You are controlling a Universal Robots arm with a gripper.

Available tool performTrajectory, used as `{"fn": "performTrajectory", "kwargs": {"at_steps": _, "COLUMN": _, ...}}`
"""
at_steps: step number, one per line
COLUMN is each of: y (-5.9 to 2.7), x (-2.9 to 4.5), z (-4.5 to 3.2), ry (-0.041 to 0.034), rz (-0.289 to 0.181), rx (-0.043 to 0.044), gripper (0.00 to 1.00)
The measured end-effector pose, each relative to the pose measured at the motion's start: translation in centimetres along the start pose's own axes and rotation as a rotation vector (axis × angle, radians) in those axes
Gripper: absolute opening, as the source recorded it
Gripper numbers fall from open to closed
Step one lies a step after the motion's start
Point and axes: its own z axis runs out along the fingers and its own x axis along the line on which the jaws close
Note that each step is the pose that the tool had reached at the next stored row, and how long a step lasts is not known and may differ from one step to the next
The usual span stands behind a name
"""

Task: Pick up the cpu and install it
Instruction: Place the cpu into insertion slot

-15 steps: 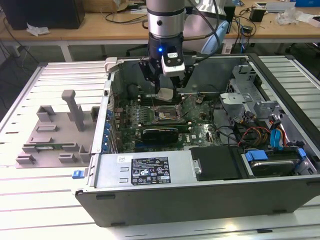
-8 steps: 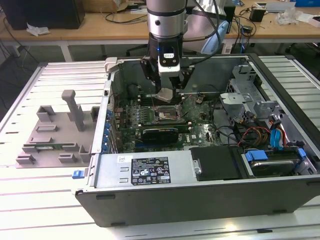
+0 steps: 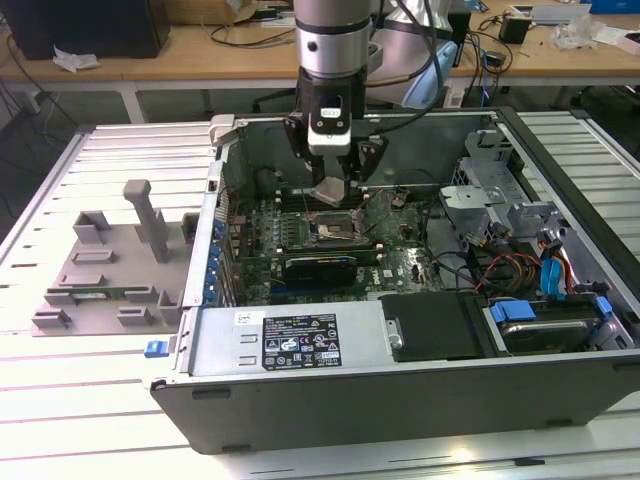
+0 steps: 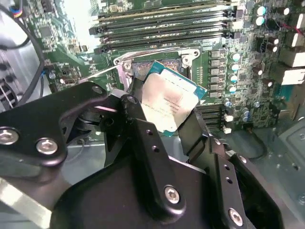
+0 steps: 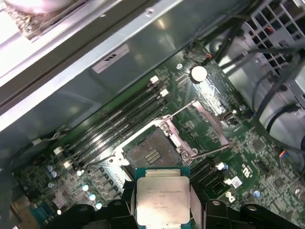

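one cpu (image 5: 162, 200), one socket (image 5: 151, 151), one tray (image 3: 100, 285)

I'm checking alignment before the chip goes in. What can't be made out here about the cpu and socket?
cpu underside: faces away in both wrist views.
cpu's gripped edges: first wrist view, covered by the gripper.
socket: second wrist view, mostly behind the cpu.
socket pins: exterior view, too small.

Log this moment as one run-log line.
gripper: shut on cpu | cpu: held over socket, not seated | socket: open, empty | place: inside computer case
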Motion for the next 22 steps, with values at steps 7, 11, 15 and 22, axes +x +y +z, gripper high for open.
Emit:
{"fn": "performTrajectory", "kwargs": {"at_steps": 7, "y": -0.02, "x": 0.01, "z": 0.45, "ry": -0.0056, "rz": 0.149, "rx": 0.0037, "gripper": 0.55}}
{"fn": "performTrajectory", "kwargs": {"at_steps": 11, "y": -0.03, "x": 0.02, "z": 0.67, "ry": -0.0094, "rz": 0.251, "rx": 0.0062, "gripper": 0.55}}
{"fn": "performTrajectory", "kwargs": {"at_steps": 15, "y": -0.03, "x": 0.02, "z": 0.7, "ry": -0.0106, "rz": 0.282, "rx": 0.0069, "gripper": 0.55}}
{"fn": "performTrajectory", "kwargs": {"at_steps": 22, "y": -0.03, "x": 0.02, "z": 0.77, "ry": -0.0125, "rz": 0.335, "rx": 0.0082, "gripper": 0.55}}
